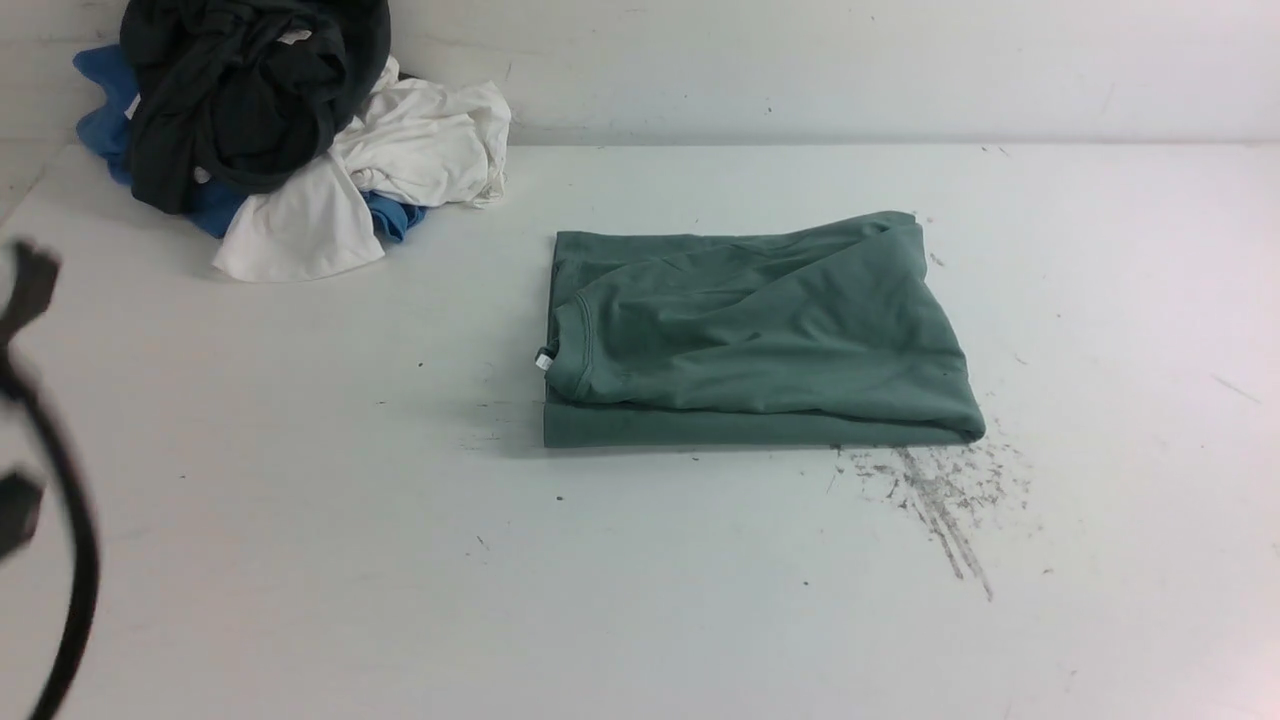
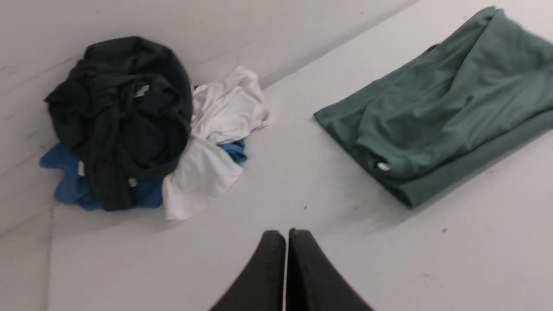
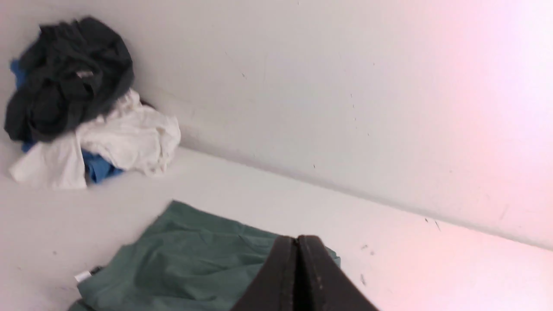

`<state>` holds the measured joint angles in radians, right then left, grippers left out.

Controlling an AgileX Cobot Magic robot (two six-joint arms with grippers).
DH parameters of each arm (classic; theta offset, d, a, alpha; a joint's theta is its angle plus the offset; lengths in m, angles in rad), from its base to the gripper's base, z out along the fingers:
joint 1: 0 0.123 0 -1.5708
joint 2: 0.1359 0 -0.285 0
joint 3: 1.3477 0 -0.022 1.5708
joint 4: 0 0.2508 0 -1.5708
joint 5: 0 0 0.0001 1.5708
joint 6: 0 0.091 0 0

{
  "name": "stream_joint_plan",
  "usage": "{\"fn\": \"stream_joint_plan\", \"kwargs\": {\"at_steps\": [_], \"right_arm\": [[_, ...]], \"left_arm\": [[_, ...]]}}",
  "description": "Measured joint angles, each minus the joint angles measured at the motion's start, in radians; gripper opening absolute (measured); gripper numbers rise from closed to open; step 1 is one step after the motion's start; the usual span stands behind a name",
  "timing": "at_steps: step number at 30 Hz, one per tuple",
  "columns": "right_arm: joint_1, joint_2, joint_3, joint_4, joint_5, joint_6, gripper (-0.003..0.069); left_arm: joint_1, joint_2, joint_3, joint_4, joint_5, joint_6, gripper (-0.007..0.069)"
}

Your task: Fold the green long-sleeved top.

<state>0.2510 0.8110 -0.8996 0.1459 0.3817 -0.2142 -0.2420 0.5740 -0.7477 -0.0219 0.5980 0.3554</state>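
The green long-sleeved top [image 1: 750, 335] lies folded into a flat rectangle at the middle of the white table, collar and small white neck tag [image 1: 543, 361] at its left edge. It also shows in the left wrist view [image 2: 445, 108] and the right wrist view [image 3: 190, 263]. My left gripper [image 2: 286, 235] is shut and empty, hovering over bare table to the left of the top. A blurred dark part of the left arm [image 1: 40, 480] shows at the front view's left edge. My right gripper [image 3: 298, 239] is shut and empty, raised out of the front view.
A pile of clothes sits at the table's back left corner against the wall: a dark blackish garment [image 1: 240, 90] on top, white cloth [image 1: 400, 160] and blue cloth [image 1: 105, 110] under it. Grey scuff marks [image 1: 940, 500] mark the table in front of the top's front right corner.
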Motion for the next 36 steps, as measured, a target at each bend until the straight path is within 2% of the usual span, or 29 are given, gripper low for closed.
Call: {"fn": "stream_joint_plan", "kwargs": {"at_steps": [3,6,11,20,25,36], "right_arm": [[0.0,-0.227,0.294,0.07,-0.24,0.0,-0.0014],[0.0,-0.376,0.479,0.08,-0.41,0.0,-0.0014],[0.0,-0.513,0.642,0.058,-0.543,0.0,-0.0014],[0.0,-0.523,0.724,0.034,-0.533,0.007,-0.0014],[0.032,-0.524,0.752,0.033,-0.441,0.011,-0.0014],[0.035,-0.524,0.755,0.03,-0.266,0.015,-0.0014]], "left_arm": [[0.001,-0.258,0.223,0.073,-0.1,-0.007,-0.0007],[0.001,-0.444,0.353,0.089,-0.201,-0.023,-0.0007],[0.001,-0.57,0.47,0.096,-0.266,-0.052,-0.0007],[0.001,-0.574,0.51,0.069,-0.298,-0.058,-0.0007],[0.001,-0.575,0.51,0.061,-0.298,-0.059,-0.0007],[0.001,-0.575,0.51,0.058,-0.298,-0.059,-0.0007]]}}
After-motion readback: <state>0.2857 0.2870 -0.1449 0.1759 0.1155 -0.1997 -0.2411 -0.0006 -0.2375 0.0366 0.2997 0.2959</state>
